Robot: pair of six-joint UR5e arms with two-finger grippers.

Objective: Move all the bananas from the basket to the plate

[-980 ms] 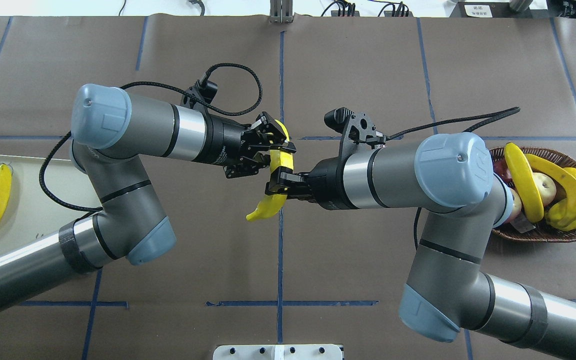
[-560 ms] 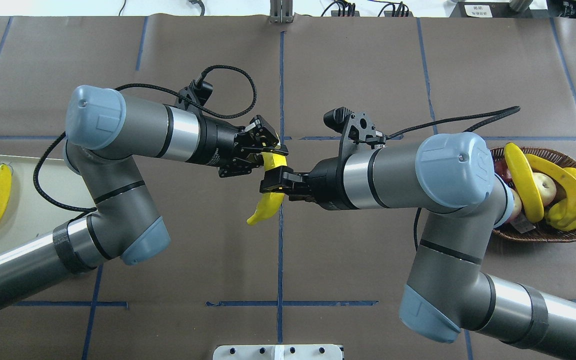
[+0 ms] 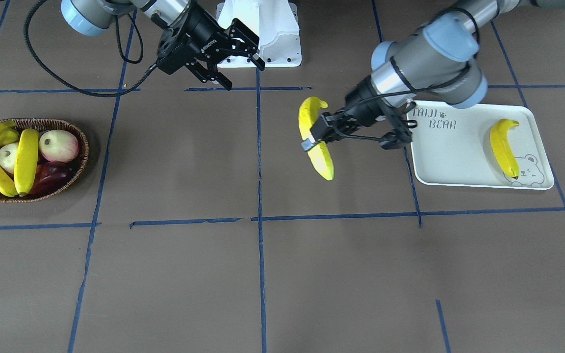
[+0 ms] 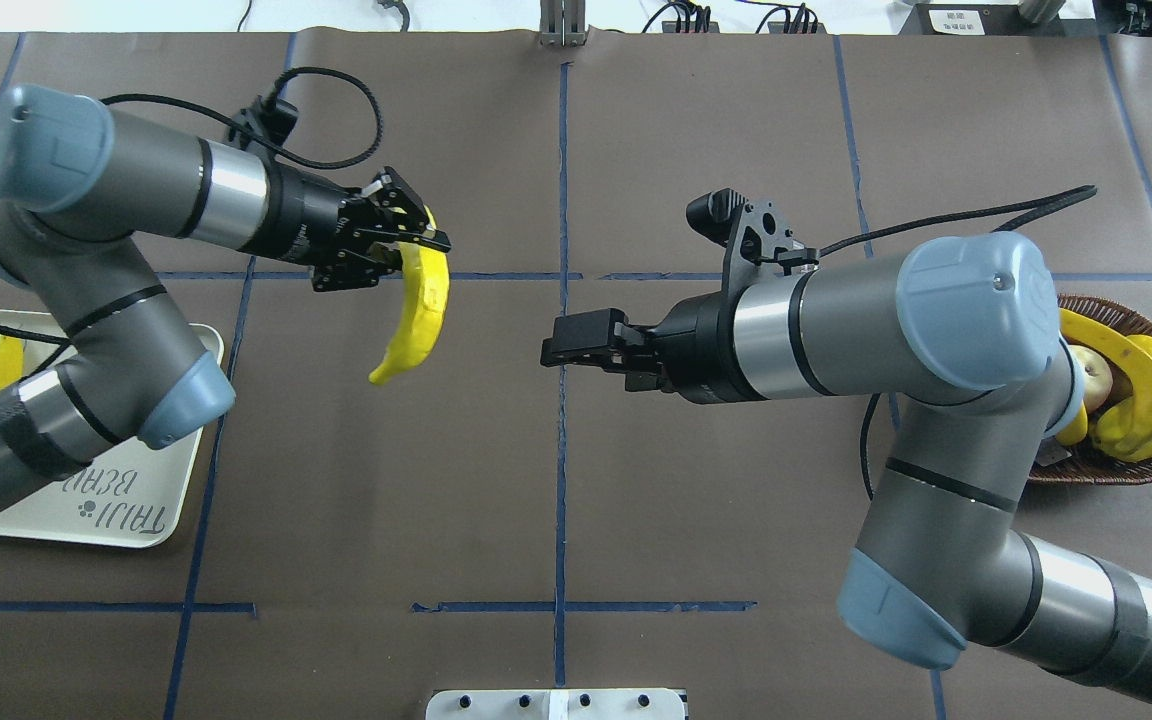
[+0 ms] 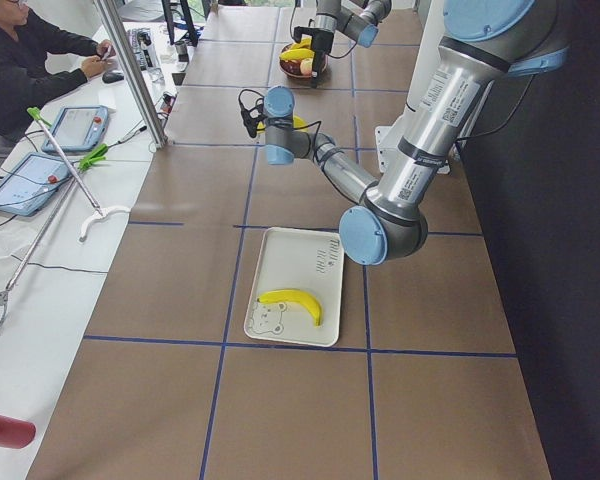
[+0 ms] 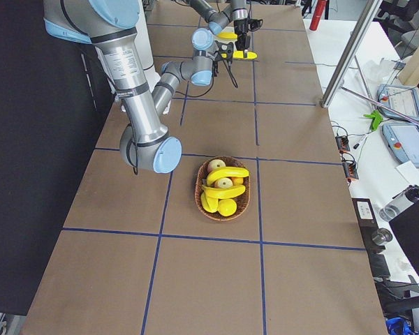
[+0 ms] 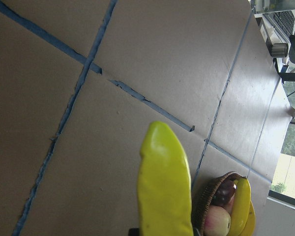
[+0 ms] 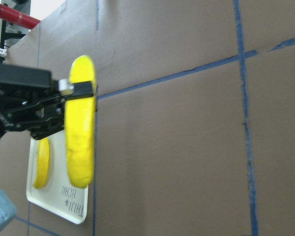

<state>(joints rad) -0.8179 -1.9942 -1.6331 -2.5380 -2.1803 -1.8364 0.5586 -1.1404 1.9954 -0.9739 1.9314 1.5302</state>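
Left gripper (image 3: 313,138): jaws pinching held banana (image 3: 322,159) near one end, fruit clear of the table (image 3: 341,264), between its centre line and the plate (image 3: 459,164). Right gripper (image 3: 241,72): fingers spread, empty, well apart from the fruit. Plate: second banana (image 3: 502,147) beside bear drawing (image 3: 525,171). Basket (image 3: 84,147): two bananas (image 3: 26,159) lying on other fruit (image 3: 58,145)

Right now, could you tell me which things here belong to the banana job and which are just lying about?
Job: carried banana in the left end effector; plated banana; plate; basket; its two bananas; open right end effector.
Lying about: apples; dark red fruit; tablets on the side bench.
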